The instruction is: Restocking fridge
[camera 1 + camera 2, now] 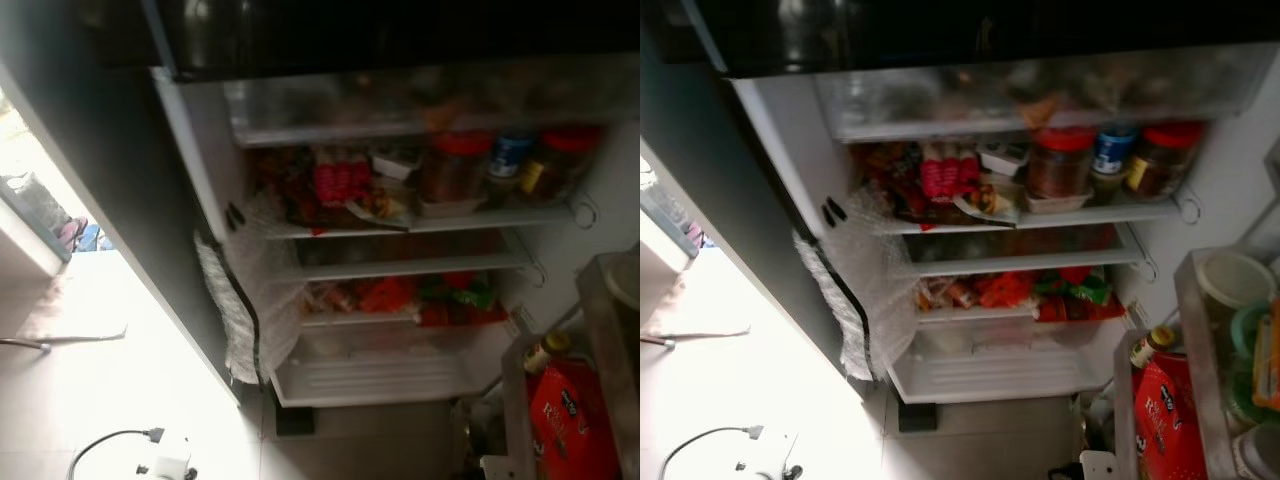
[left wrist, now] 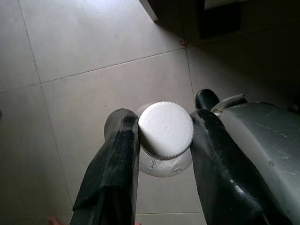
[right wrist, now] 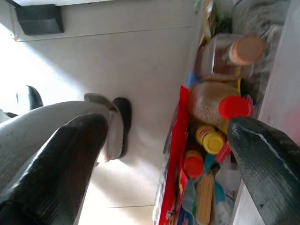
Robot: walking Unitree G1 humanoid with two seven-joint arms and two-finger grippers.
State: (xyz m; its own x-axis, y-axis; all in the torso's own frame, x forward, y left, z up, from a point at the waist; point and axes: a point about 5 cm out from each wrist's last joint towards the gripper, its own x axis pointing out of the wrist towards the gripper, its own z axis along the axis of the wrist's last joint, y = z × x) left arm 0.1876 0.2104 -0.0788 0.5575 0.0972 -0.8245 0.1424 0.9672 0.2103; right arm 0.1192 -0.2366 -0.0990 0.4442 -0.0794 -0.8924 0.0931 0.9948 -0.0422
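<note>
White-capped bottle (image 2: 165, 136) pinched in the left pincer (image 2: 164, 140); right pincer (image 3: 168, 154) spread. Next, I judge: lift it onto a fridge shelf (image 1: 1030, 262).

Both head views are dim and softly blurred – the fridge (image 1: 400, 240) interior sits murky, while daylight glares white across the floor (image 1: 120, 380) at left; the wrist views are unevenly lit, sharper

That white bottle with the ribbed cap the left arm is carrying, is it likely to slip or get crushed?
The white bottle probably stays put: the left gripper pinches it at the cap, whose ribbed edge should give the black fingers some bite. The cap looks like rigid plastic, so crushing seems unlikely. Hanging from the cap alone, it may swing a little.
</note>
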